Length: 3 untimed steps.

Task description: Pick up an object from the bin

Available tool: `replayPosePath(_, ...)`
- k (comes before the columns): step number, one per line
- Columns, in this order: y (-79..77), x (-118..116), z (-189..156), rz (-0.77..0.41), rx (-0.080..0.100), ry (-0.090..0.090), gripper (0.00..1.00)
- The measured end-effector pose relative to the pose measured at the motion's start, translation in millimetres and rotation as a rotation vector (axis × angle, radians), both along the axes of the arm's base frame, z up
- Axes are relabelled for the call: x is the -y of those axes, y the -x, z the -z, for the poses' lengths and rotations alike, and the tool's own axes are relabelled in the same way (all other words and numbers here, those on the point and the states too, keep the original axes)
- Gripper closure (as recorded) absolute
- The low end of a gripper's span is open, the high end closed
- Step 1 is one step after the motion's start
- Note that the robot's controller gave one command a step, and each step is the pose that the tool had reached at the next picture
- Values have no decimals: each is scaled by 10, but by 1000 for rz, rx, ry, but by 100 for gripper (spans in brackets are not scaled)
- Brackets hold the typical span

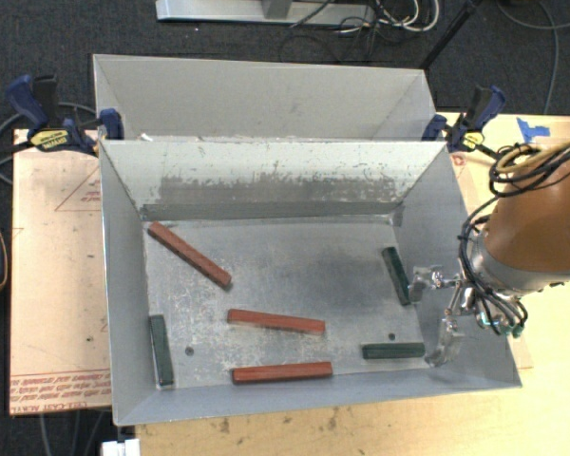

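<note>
My gripper (435, 315) is at the bin's right wall, low over the floor, its two metal fingers spread apart with nothing between them. One fingertip (424, 281) is next to the lower end of a dark green bar (395, 275) that lies slanted near the right wall. The other fingertip (444, 348) is just right of a second dark green bar (393, 351), which lies flat near the front right corner. I cannot tell whether either fingertip touches a bar.
Three red-brown bars lie on the floor: one slanted at back left (189, 254), one in the middle (276, 322), one near the front wall (281, 372). A third dark green bar (160, 351) lies along the left wall.
</note>
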<state>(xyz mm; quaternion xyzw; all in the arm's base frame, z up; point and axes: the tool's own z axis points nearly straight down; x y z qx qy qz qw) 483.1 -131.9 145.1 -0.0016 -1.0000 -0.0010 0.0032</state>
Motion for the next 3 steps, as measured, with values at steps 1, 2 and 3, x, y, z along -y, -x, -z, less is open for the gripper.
replayPosePath(1,-8,-489,751,-67,20,2,0)
replayPosePath(2,23,-469,741,-64,9,1,100)
replayPosePath(3,-135,-346,-610,-98,17,4,100)
